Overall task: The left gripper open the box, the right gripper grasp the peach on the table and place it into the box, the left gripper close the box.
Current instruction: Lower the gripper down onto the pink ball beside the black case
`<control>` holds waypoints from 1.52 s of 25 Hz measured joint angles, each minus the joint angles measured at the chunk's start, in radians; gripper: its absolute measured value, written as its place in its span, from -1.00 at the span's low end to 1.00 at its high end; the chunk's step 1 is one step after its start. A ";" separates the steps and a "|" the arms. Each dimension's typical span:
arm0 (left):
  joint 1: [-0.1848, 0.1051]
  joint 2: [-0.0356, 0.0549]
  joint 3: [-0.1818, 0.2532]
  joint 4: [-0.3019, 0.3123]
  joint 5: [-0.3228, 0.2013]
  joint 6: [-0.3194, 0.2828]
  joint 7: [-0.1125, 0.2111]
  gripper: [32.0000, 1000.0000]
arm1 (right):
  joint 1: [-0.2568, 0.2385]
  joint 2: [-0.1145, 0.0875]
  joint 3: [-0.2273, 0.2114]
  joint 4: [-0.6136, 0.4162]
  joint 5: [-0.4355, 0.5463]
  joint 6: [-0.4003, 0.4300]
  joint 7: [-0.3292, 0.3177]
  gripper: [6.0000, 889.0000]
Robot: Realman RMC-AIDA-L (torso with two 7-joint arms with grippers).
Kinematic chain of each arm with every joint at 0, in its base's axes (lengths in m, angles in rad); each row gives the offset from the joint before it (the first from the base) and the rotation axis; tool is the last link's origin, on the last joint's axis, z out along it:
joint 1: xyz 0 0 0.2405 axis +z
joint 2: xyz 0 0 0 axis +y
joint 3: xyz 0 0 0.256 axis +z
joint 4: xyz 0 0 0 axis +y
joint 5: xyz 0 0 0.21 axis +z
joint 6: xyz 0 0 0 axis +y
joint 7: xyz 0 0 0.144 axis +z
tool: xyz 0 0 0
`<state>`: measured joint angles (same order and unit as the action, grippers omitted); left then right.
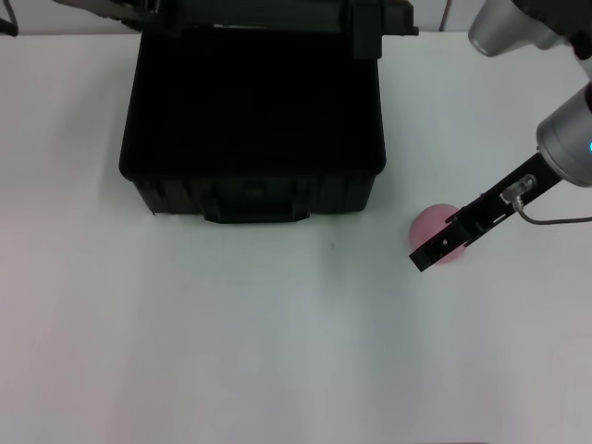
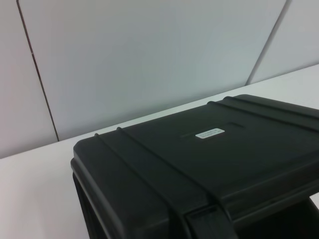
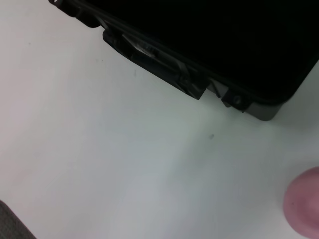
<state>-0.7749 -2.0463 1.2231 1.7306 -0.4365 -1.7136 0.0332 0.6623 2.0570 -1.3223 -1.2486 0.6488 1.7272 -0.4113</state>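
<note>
The black box [image 1: 252, 190] stands at the far middle of the white table [image 1: 231, 351] with its dark inside showing. Its lid [image 1: 277, 11] is raised at the back. The left wrist view looks along the lid's ribbed outer face [image 2: 199, 164] and its small white label [image 2: 209, 133]. My left gripper [image 1: 92, 7] is a dark bar at the far left edge by the lid. The pink peach [image 1: 431, 223] lies on the table right of the box. My right gripper [image 1: 427, 253] reaches in from the right and crosses over the peach [image 3: 305, 206].
The box's front handle [image 1: 256, 212] and latches [image 3: 192, 84] face the near side. Wide white tabletop spreads in front of the box and to its left. A pale panelled wall [image 2: 149, 59] stands behind the table.
</note>
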 joint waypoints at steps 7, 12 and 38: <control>-0.003 0.0000 -0.011 0.012 -0.003 0.000 0.007 -0.28 | 0.000 0.000 0.000 0.002 0.000 0.000 0.000 0.72; -0.003 -0.0012 -0.010 0.012 -0.005 0.000 0.007 -0.28 | 0.000 0.000 0.000 0.011 0.000 -0.006 0.000 0.72; -0.004 -0.0031 0.000 0.012 -0.010 0.000 0.007 -0.27 | 0.001 -0.013 0.000 0.040 -0.148 -0.131 0.003 0.70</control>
<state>-0.7786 -2.0494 1.2229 1.7426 -0.4463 -1.7134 0.0399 0.6634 2.0437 -1.3223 -1.2085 0.5004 1.5965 -0.4084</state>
